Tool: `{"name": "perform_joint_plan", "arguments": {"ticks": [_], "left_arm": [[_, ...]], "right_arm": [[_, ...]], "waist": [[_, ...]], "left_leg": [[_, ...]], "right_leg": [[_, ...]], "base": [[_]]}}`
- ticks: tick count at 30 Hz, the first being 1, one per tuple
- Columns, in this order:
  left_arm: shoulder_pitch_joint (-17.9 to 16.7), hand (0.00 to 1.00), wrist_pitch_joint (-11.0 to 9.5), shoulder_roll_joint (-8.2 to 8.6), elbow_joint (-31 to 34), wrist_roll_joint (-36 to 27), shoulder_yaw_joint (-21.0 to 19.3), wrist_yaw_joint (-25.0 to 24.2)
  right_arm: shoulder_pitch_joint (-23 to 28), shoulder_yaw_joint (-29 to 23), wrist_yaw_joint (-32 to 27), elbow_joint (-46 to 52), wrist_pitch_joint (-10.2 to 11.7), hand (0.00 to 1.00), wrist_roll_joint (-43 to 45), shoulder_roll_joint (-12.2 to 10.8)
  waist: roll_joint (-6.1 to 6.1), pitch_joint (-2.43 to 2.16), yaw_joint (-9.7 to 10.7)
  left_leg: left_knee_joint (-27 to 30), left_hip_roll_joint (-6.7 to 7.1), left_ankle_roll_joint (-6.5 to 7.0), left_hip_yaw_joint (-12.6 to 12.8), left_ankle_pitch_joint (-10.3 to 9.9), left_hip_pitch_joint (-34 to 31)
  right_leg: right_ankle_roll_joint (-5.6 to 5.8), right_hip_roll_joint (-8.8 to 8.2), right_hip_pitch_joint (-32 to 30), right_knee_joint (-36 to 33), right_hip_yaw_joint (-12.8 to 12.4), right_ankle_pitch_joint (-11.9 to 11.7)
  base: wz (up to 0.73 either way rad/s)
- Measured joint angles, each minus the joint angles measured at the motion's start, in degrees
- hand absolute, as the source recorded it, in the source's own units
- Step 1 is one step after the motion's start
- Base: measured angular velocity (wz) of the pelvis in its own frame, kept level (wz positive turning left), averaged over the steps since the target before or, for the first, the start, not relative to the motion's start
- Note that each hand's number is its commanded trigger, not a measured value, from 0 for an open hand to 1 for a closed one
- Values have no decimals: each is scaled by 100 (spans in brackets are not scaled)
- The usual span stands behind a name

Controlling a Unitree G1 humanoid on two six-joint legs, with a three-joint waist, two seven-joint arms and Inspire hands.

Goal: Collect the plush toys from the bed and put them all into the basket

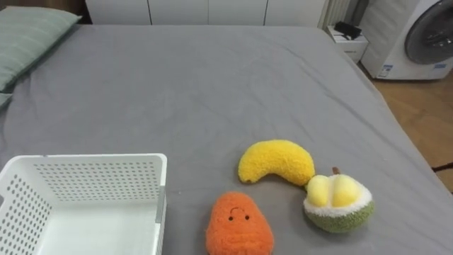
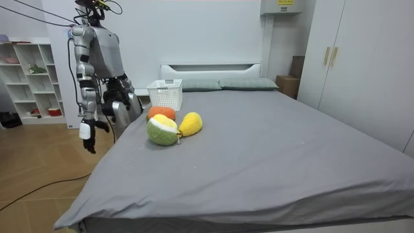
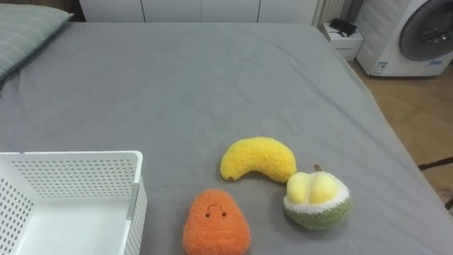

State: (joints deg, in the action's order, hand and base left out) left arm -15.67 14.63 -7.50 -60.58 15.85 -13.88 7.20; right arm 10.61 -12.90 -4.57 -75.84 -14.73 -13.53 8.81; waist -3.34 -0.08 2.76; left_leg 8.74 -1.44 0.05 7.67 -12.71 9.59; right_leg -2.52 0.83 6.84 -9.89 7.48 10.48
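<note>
Arm down, right hand (image 2: 90, 136) beside bed (image 2: 272, 149).

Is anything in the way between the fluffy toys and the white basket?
Mostly no. Only bare grey sheet lies between the white basket and the orange toy, or the yellow banana. The orange toy itself sits roughly between the basket and the green-and-yellow fruit.

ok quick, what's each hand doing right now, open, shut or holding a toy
left hand: cannot be told.
right hand: open, fingers relaxed, hanging at the robot's side next to the bed, holding nothing.
</note>
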Motion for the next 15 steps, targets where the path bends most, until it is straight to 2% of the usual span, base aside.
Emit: {"name": "perform_joint_plan", "arguments": {"ticks": [3, 5, 7, 9, 11, 15], "left_arm": [[-44, 0, -44, -5, 74, -2, -237, 99], [-75, 0, -138, -16, 80, -2, -379, 249], [-73, 0, -216, -35, 74, -6, -399, 338], [-75, 0, -303, -53, 73, -6, -404, 349], [-98, 0, -378, -56, 73, -4, -403, 348], [-136, 0, -436, -56, 84, -9, -410, 330]], "right_arm": [[19, -545, -333, 195, 67, 0, -208, 172], [1, -808, -613, 518, 211, 0, -306, 267], [0, -880, -822, 765, 336, 0, -419, 311], [-5, -959, -989, 1134, 365, 0, -422, 316], [-52, -1077, -1173, 1520, 530, 0, -421, 318], [-79, -1122, -1462, 2229, 664, 0, -397, 329]], "waist": [[-32, -2, 11], [-29, -3, 11], [-38, -5, 9], [-47, -5, 10], [-74, -10, 5], [-110, -11, 8]], "left_leg": [[-11, -1, 3, 55, -2, 5], [-12, -14, 2, 130, -1, -4], [-27, -16, 2, 159, -1, 5], [-42, -16, 2, 167, -1, 4], [-46, -16, 2, 163, -1, 0], [-50, -15, 2, 170, -1, -17]], "right_leg": [[6, 5, -26, 3, -34, -13], [-3, 26, -79, 3, -105, -39], [-4, 28, -88, -1, -119, -43], [-4, 28, -103, -4, -122, -43], [-1, 28, -108, -1, -126, -39], [0, 29, -132, 4, -138, -39]], "base": [[-9], [-19], [-9], [-3], [0], [0]]}}
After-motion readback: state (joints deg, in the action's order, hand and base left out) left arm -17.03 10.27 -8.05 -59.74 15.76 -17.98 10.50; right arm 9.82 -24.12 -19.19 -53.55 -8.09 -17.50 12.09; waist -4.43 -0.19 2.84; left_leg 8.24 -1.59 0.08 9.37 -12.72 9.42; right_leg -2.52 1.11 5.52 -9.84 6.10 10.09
